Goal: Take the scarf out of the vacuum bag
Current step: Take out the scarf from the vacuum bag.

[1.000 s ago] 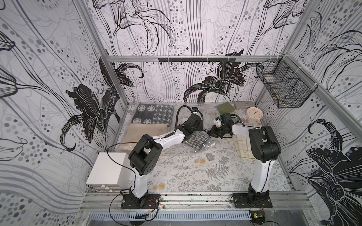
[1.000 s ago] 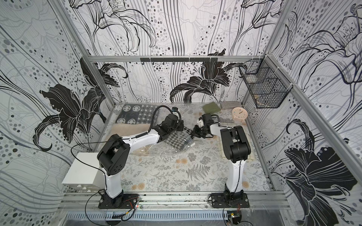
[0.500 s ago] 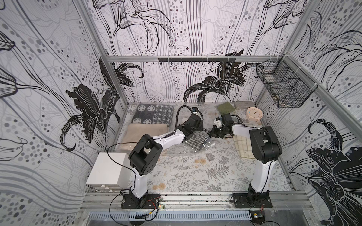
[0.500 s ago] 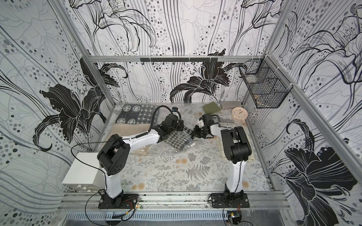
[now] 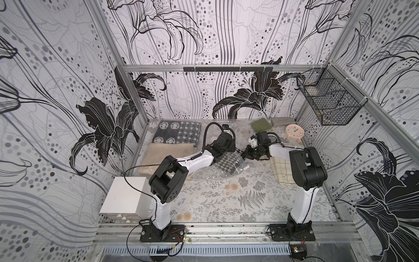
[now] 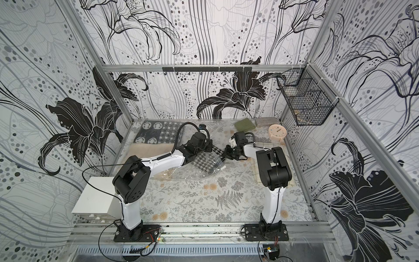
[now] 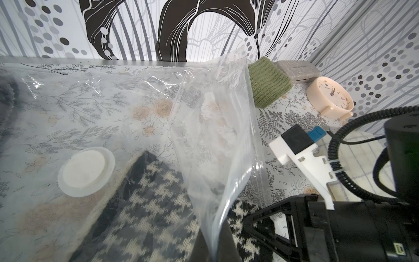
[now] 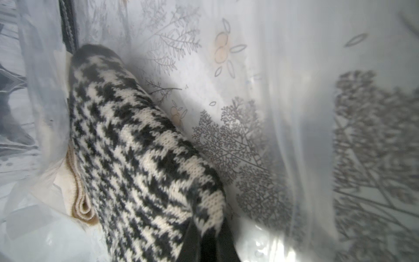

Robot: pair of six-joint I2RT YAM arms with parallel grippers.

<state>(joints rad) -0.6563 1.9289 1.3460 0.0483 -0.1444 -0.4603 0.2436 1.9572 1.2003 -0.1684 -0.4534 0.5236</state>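
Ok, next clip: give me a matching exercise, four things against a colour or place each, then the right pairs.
Things:
1 scarf
2 clock
3 wire basket
4 valve disc

Descriptions:
A peach
B black, hung high on the right side
C black-and-white houndstooth
D round, white, on the vacuum bag

Pairs: 1-C, 2-A, 3-B, 4-D

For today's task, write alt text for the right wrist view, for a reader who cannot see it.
A black-and-white houndstooth scarf lies in a clear, crinkly bag, its near end pinched by the right claw. A flower-printed tablecloth shows blurrily through the plastic.
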